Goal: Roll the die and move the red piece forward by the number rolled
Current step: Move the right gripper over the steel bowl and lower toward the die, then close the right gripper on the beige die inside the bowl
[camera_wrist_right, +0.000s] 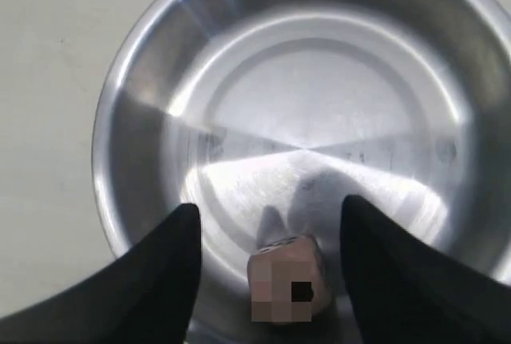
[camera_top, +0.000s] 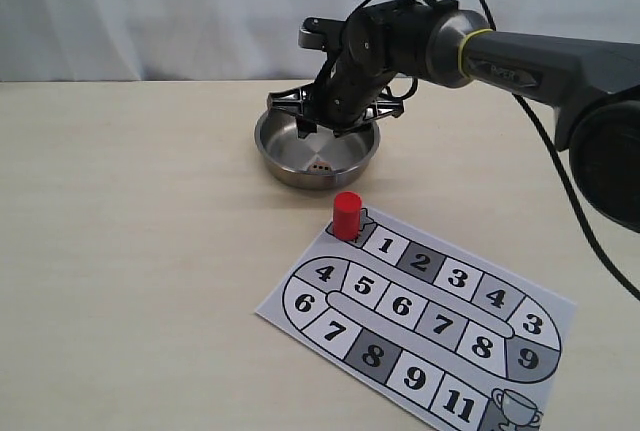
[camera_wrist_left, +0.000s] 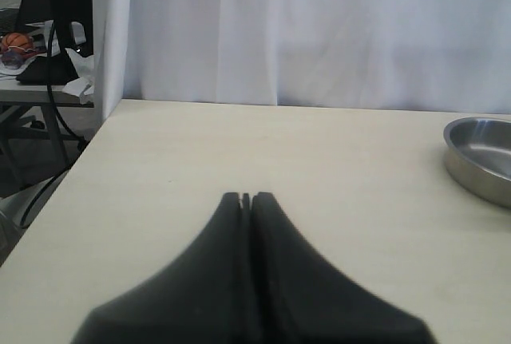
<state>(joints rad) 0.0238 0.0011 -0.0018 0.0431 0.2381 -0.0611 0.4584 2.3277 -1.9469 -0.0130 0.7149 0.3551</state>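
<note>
The die (camera_top: 318,164), a small tan cube, lies on the floor of the steel bowl (camera_top: 275,156) near its front wall. My right gripper (camera_top: 335,126) hangs over the bowl, pointing down. In the right wrist view the die (camera_wrist_right: 287,280) sits between the two black fingers of the right gripper (camera_wrist_right: 270,204), with a gap on each side; the jaws are open. The red piece (camera_top: 346,215) stands upright at the far-left corner of the game board (camera_top: 420,321), just in front of the bowl. My left gripper (camera_wrist_left: 246,197) is shut on nothing, high over bare table.
The board is a paper sheet with numbered squares and a trophy square (camera_top: 515,409) at its near end. The bowl's rim (camera_wrist_left: 479,160) shows at the edge of the left wrist view. The table's left edge (camera_wrist_left: 76,168) drops to a cluttered floor.
</note>
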